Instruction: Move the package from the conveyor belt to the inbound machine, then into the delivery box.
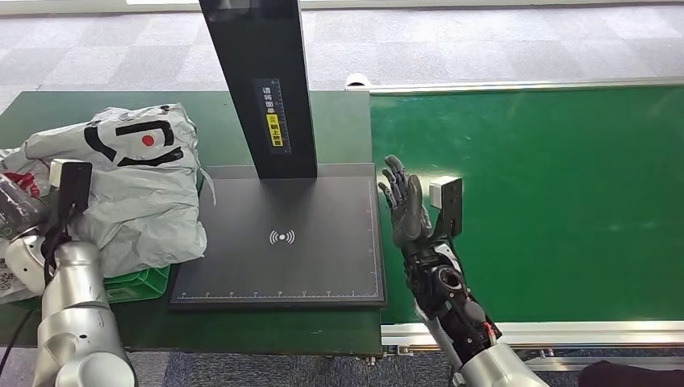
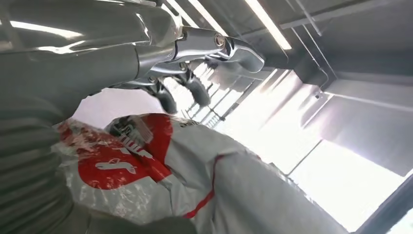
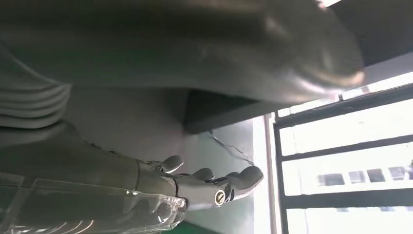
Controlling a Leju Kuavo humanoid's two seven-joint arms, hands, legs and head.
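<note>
A white package with red print (image 2: 146, 165) lies beside my open, empty left hand (image 2: 160, 73), below the long fingers (image 2: 195, 87) that arch over it with a small gap. In the head view this package (image 1: 14, 193) is at the far left edge, over the green delivery box (image 1: 143, 284). The black inbound machine plate (image 1: 278, 238) with its post (image 1: 258, 81) is bare. My right hand (image 1: 403, 205) stands upright and open, fingers spread, at the left edge of the green conveyor belt (image 1: 548, 201). The right hand (image 3: 204, 187) holds nothing.
A large grey bag with a black logo and red dot (image 1: 137, 185) lies heaped on the delivery box, spilling toward the plate's left edge. The belt's metal rail (image 1: 524, 330) runs along the near side. Grey carpet floor lies beyond the table.
</note>
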